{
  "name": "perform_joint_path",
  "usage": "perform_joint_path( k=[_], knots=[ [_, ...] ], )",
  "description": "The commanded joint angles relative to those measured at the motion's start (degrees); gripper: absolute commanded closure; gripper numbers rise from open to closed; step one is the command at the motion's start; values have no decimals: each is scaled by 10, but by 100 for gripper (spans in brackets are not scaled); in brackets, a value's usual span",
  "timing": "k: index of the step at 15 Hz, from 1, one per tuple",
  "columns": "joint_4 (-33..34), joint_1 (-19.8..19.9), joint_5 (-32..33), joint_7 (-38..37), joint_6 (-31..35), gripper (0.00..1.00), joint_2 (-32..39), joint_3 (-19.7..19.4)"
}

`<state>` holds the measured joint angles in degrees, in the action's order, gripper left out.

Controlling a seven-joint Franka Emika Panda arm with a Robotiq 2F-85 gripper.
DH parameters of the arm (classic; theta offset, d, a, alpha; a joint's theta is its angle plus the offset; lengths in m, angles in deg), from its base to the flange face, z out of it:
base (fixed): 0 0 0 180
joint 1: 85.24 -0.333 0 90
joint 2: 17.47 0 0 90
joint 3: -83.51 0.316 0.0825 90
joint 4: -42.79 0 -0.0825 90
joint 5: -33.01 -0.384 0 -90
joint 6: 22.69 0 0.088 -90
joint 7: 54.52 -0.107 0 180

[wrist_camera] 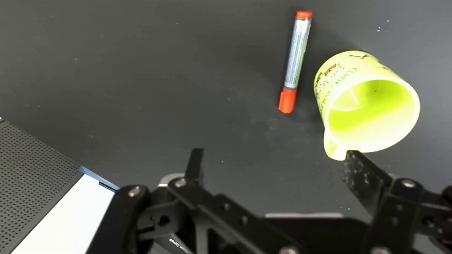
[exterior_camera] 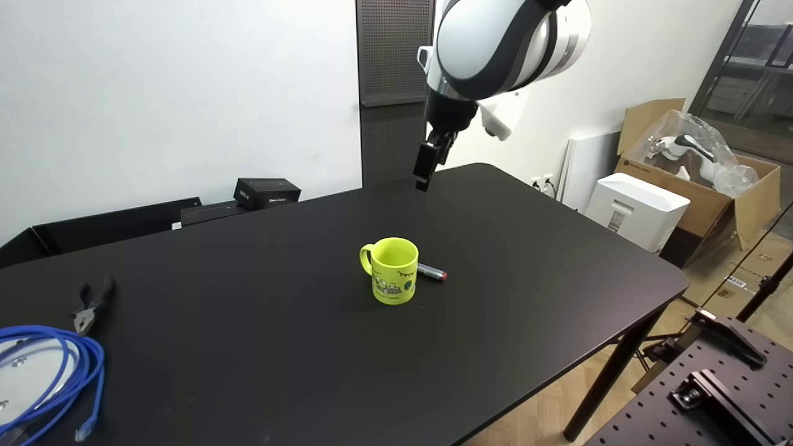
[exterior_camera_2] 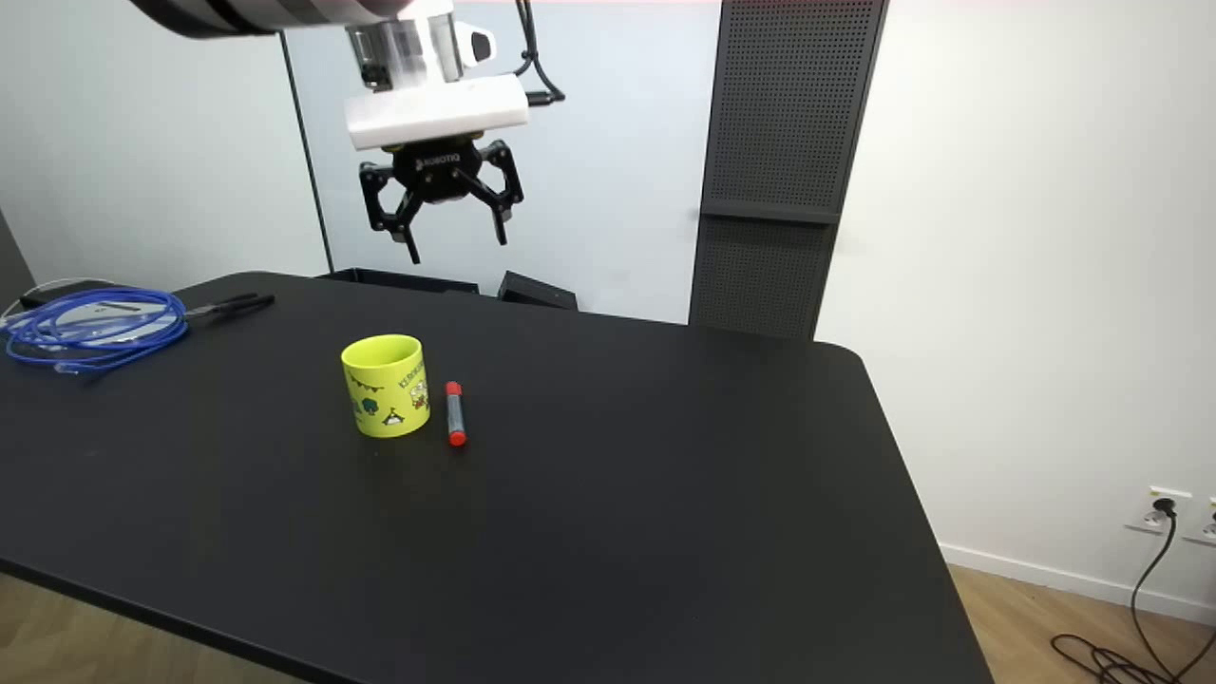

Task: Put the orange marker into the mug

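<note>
The orange marker, a grey stick with orange-red ends, lies flat on the black table beside the mug in both exterior views (exterior_camera: 432, 272) (exterior_camera_2: 455, 415) and in the wrist view (wrist_camera: 297, 56). In an exterior view its far end is hidden behind the mug. The yellow-green mug (exterior_camera: 394, 286) stands upright; it also shows in an exterior view (exterior_camera_2: 385, 399) and the wrist view (wrist_camera: 339, 79). My gripper (exterior_camera_2: 458, 253) is open and empty, high above the table. In the wrist view its fingertips (wrist_camera: 275, 151) are wide apart, one overlapping the mug's handle in the picture.
A blue cable coil (exterior_camera: 93, 365) (exterior_camera_2: 95, 328) and pliers (exterior_camera: 92, 306) (exterior_camera_2: 237, 304) lie at one end of the table (exterior_camera: 526, 310). Black boxes (exterior_camera: 267, 193) (exterior_camera_2: 537, 292) stand at the table's edge by the wall.
</note>
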<state>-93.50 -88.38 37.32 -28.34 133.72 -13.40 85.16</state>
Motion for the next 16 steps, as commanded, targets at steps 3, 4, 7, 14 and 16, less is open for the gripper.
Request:
perform_joint_path(
  k=[3,4,7,14,16],
  knots=[
    [4,9,-20,3,23,0,36,27],
    [4,9,-19,3,23,0,39,28],
    [0,14,-27,15,27,0,38,32],
    [-49,29,-53,31,49,0,36,43],
    [-62,33,-51,28,55,0,32,41]
  ],
)
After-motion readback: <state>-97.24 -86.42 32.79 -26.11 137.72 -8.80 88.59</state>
